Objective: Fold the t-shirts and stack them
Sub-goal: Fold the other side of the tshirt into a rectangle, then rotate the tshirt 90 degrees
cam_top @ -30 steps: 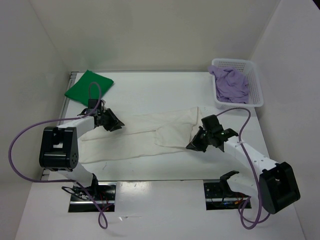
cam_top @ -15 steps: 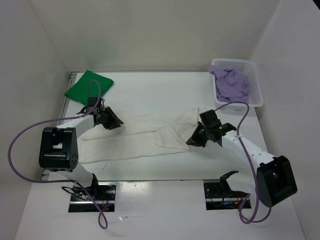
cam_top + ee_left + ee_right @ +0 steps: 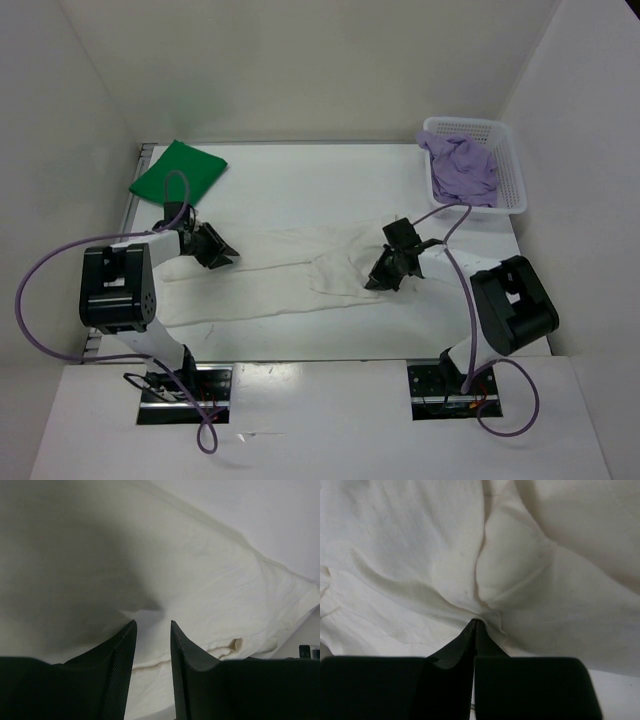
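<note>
The white t-shirt (image 3: 270, 275) lies partly folded across the middle of the table. My left gripper (image 3: 225, 255) sits low over its upper left part; in the left wrist view the left gripper (image 3: 152, 622) is open, its jaws a narrow gap apart with the white t-shirt (image 3: 200, 555) showing between and beyond them. My right gripper (image 3: 375, 280) is at the shirt's right end. Close up, the right gripper (image 3: 474, 621) is shut, and wrinkles in the white t-shirt (image 3: 420, 540) run into its tips. The green t-shirt (image 3: 178, 172) lies folded at the back left. The lavender t-shirt (image 3: 460, 165) is crumpled in the basket.
The white lattice basket (image 3: 517, 190) stands at the back right corner of the table (image 3: 320, 190). White walls close in the left, back and right sides. Purple cables loop from both arms near the front edge.
My right gripper opened, moved left and back along the white t-shirt's right end, and shut again; that arm is now folded closer in. The left gripper shifted slightly left and its jaws widened a little.
</note>
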`<act>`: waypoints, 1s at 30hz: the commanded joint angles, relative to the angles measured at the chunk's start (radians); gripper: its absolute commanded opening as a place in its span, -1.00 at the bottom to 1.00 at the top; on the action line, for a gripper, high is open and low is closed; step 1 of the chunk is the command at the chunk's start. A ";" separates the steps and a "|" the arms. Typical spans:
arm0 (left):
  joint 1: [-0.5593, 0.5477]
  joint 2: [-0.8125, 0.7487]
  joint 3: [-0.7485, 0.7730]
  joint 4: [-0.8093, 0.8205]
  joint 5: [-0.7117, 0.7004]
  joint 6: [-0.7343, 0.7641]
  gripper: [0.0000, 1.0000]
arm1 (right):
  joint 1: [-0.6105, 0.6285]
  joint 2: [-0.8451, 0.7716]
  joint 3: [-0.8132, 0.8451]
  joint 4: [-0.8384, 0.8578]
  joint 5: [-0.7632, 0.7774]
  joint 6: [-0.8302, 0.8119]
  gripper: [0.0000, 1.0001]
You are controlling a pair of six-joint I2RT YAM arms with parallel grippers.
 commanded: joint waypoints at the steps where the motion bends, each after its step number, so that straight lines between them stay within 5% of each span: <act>1: 0.062 0.006 -0.026 -0.018 0.031 -0.007 -0.17 | 0.005 -0.054 -0.053 0.013 0.099 0.003 -1.00; 4: 0.125 -0.014 -0.036 -0.028 0.031 0.002 -0.15 | 0.005 -0.095 -0.014 -0.031 0.099 -0.024 -0.87; 12: 0.067 -0.190 0.106 -0.106 -0.032 0.021 -0.15 | 0.005 -0.025 0.232 -0.071 0.054 -0.088 -0.48; 17: -0.067 -0.233 0.140 -0.097 -0.079 0.045 -0.19 | 0.005 0.194 0.321 0.032 0.085 -0.141 -1.00; 25: -0.150 -0.265 0.149 -0.097 -0.035 0.077 -0.22 | 0.005 0.408 0.492 0.052 0.152 -0.193 -1.00; 30: -0.159 -0.314 0.128 -0.135 -0.026 0.077 -0.20 | 0.005 0.716 0.874 -0.003 0.120 -0.245 -1.00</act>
